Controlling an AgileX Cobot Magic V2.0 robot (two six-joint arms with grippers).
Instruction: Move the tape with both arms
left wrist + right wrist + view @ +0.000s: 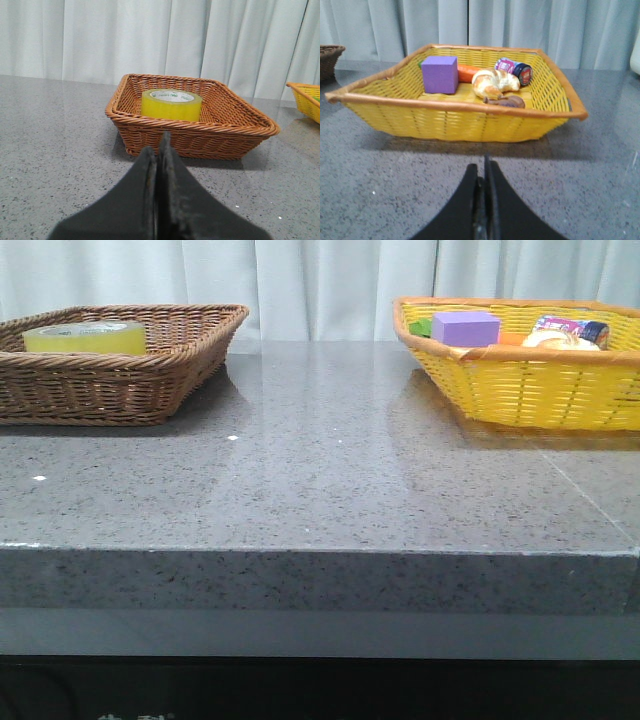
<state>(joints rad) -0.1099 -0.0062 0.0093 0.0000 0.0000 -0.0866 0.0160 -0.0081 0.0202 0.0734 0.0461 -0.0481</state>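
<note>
The yellow tape roll (85, 337) lies flat in the brown wicker basket (120, 390) at the table's far left. It also shows in the left wrist view (171, 104), with its white core and green lettering facing up. My left gripper (158, 145) is shut and empty, low over the table a short way in front of that basket (200, 140). My right gripper (482, 167) is shut and empty, in front of the yellow basket (450, 122). Neither arm shows in the front view.
The yellow basket (530, 390) at the far right holds a purple block (465, 328), a carrot (470, 73), a croissant (492, 82), a small jar (515, 69) and a brown item (505, 101). Grey speckled table (320, 470) with its front edge near me.
</note>
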